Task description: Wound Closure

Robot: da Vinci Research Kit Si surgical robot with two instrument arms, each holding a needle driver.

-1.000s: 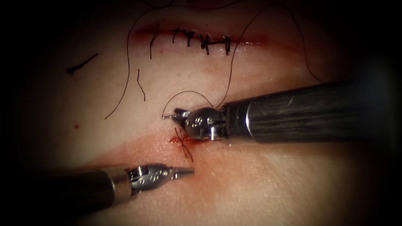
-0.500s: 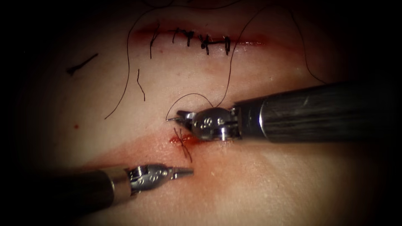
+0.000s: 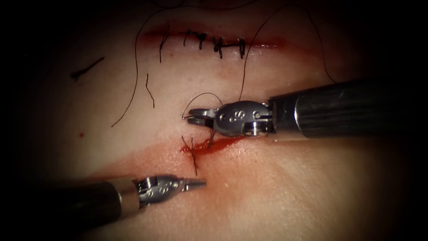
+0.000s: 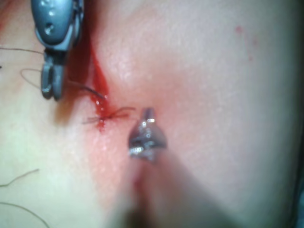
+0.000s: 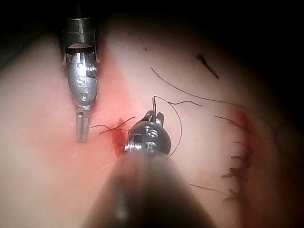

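Steel right tool [image 3: 191, 118] jaws on needle [image 3: 185, 118]; left tool [image 3: 201, 182] empty-jawed.

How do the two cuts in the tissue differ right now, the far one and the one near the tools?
The far cut carries a row of dark stitches along it; the near cut has a single knot with short thread ends. The far cut looks mostly drawn together, with a thin red line; the near cut shows wet red fluid pooled beside the right tool. Both run roughly left to right across the tissue.
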